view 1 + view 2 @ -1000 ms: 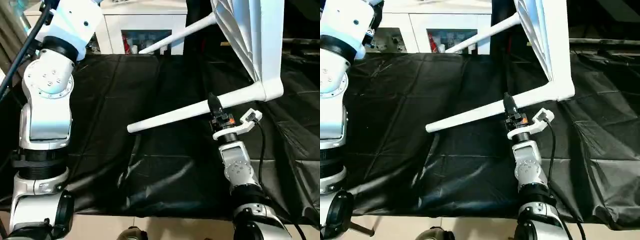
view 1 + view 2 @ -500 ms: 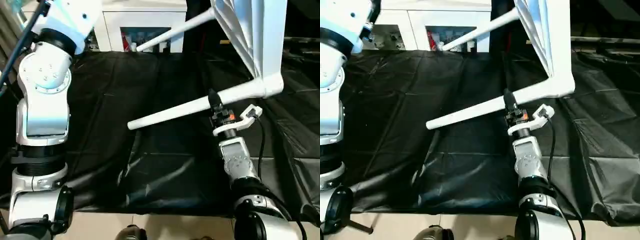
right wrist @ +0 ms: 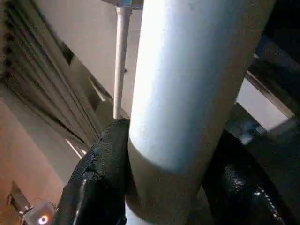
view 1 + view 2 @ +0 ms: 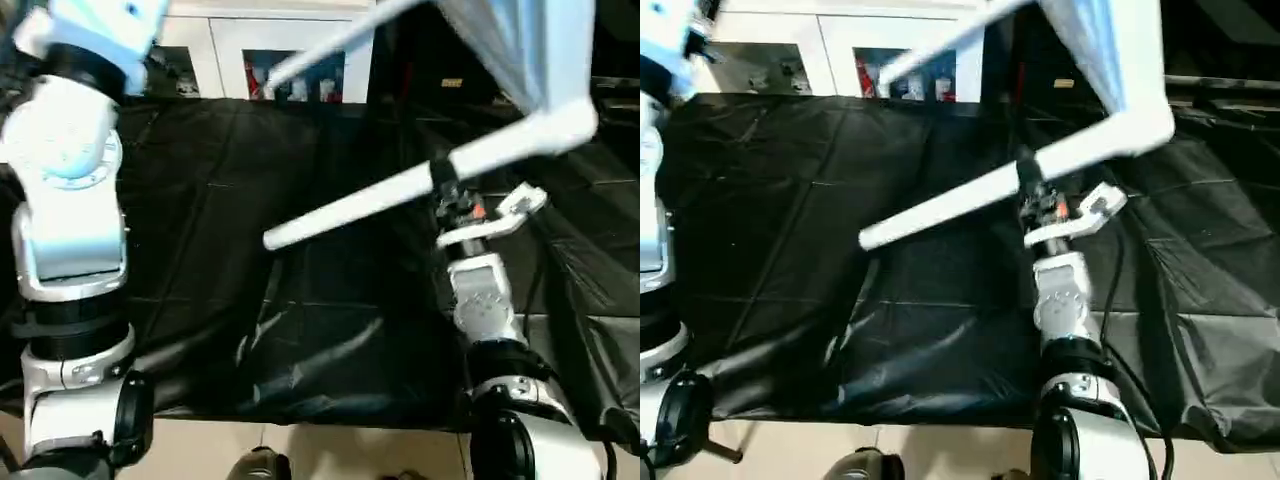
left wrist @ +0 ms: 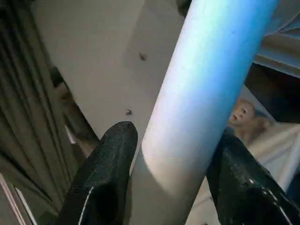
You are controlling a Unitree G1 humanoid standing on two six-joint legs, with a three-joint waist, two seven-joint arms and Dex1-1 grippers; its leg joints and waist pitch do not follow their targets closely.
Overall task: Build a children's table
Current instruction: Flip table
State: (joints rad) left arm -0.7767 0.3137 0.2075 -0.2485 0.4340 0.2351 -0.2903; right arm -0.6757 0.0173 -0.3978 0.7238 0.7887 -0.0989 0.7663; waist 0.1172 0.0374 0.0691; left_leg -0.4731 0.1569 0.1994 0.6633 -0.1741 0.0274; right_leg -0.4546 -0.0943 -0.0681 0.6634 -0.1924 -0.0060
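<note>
A black sheet (image 4: 250,260) covers the worktop, with a white cabinet (image 4: 230,55) with glass-fronted compartments standing behind it. The children's table (image 4: 520,60) is held tilted in the air above the sheet, its top raised on the robot's right and two of its white legs slanting down toward the left. The right end effector (image 4: 445,195) is clamped on the nearer leg (image 4: 380,195), and in the left wrist view the left end effector (image 5: 168,178) is clamped on another leg (image 5: 206,89), one black finger on each side.
</note>
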